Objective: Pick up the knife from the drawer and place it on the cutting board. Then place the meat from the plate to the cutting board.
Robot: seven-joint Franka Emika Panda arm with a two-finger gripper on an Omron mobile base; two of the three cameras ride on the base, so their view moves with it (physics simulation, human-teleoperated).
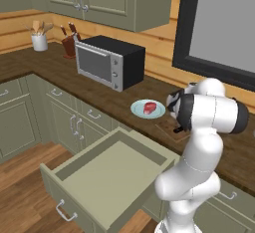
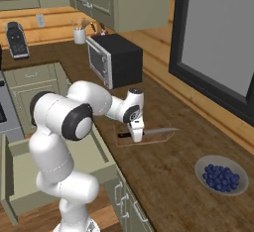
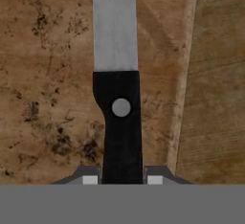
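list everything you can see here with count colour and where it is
knife: 1, black handle, silver blade, over the cutting board, handle between the fingertips
cutting board: 1, mottled brown, on the counter
meat: 1, red-pink, on the plate
plate: 1, pale blue, counter beside the board
drawer: 1, sage green, pulled open
microwave: 1, black and silver, on the counter
knife block: 1, dark, brown handles, left of the microwave
utensil pot: 1, white, counter corner
bowl of berries: 1, grey bowl, blue berries, counter right
gripper: 1, dark tips either side of the knife handle
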